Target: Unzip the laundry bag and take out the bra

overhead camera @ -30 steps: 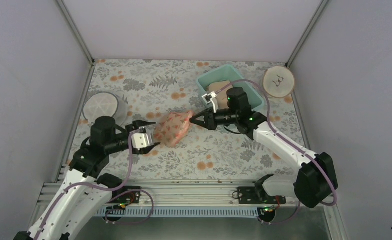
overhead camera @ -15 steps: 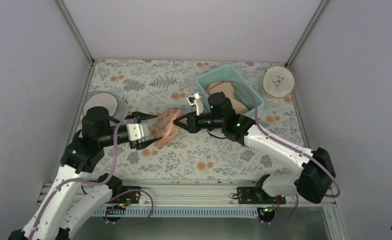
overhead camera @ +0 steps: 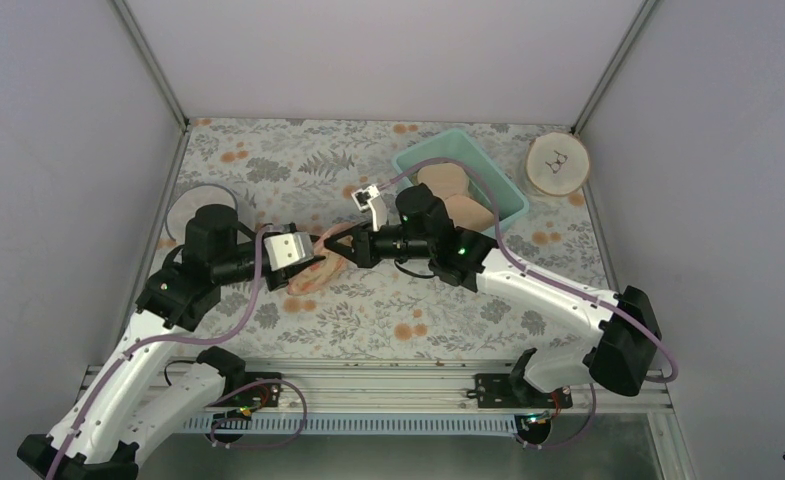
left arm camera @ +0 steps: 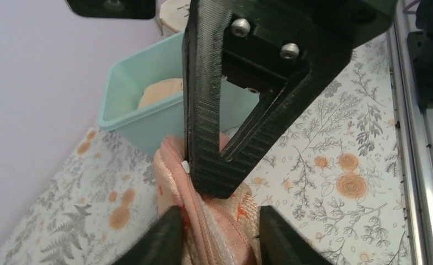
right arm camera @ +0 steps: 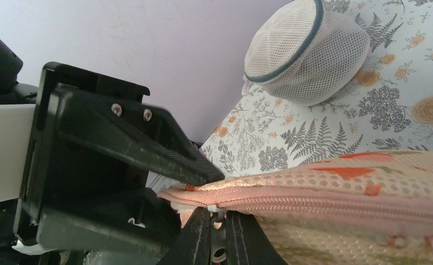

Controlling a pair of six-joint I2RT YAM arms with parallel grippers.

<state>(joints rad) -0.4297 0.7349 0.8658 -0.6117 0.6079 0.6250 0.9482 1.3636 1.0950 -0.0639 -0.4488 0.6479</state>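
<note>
The laundry bag [overhead camera: 306, 277], peach-pink mesh with orange leaf print, is held off the table between my two grippers. My left gripper [overhead camera: 316, 264] is closing on the bag's near end; in the left wrist view the bag [left arm camera: 214, 218] is between its fingers [left arm camera: 161, 240]. My right gripper [overhead camera: 336, 244] is right beside the left one, shut on the white zipper pull [right arm camera: 218, 245] hanging from the bag's zipper rim [right arm camera: 341, 201]. The zipper runs closed to the right of the pull. The orange bra is hidden.
A teal bin [overhead camera: 408, 158] at the back right holds a pale beige bra [overhead camera: 448, 186]. A round white mesh drum [right arm camera: 305, 52] sits at the left, partly behind my left arm in the top view [overhead camera: 180, 203]. A wooden disc [overhead camera: 556, 163] leans at the back right corner.
My right gripper has moved left along the bag's rim until it is next to the left gripper. My left gripper is closing on the bag, which has shifted left.
</note>
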